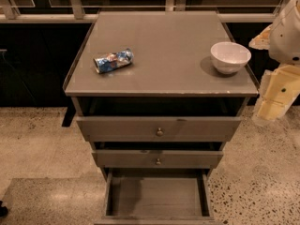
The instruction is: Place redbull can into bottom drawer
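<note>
Gripper [274, 97] hangs at right, wide open and empty; redbull can [113, 61] lies sideways at left, so grab across its body; bottom drawer [157, 196] is open.

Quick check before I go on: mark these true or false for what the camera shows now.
1. The redbull can lies on its side on the cabinet top. True.
2. The bottom drawer is shut. False: it is pulled out and its grey floor shows.
3. The white bowl stands on the cabinet top, apart from the redbull can. True.
4. The end effector holds the redbull can. False: the end effector is at the right edge of the view, beside the cabinet and well away from the redbull can.
5. The redbull can is already in a drawer. False: it is on the cabinet top.
</note>
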Controlling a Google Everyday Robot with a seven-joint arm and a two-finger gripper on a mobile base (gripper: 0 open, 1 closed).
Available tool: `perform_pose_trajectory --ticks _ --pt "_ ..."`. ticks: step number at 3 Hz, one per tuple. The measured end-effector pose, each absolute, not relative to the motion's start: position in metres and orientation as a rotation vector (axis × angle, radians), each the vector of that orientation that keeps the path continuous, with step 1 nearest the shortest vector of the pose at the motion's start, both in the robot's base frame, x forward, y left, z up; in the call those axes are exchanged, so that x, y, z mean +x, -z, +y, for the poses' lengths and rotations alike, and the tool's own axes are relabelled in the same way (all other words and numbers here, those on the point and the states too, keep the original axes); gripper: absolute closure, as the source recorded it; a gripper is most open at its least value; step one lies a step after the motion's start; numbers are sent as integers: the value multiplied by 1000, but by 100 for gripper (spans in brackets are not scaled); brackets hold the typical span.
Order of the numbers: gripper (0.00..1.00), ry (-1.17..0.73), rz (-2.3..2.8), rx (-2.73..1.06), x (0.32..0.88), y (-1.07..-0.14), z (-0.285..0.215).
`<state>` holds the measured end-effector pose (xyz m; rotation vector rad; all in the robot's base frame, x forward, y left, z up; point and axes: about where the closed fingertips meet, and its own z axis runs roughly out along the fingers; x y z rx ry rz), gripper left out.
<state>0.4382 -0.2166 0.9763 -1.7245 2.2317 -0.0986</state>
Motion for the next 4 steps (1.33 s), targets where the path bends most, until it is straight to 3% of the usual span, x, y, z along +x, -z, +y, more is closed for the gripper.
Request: perform_pose_trajectory --ticks 2,4 --pt "0 69 2199 -1730 447 -977 -216" --pt "0 -193 1937 -1795 567 -960 -167"
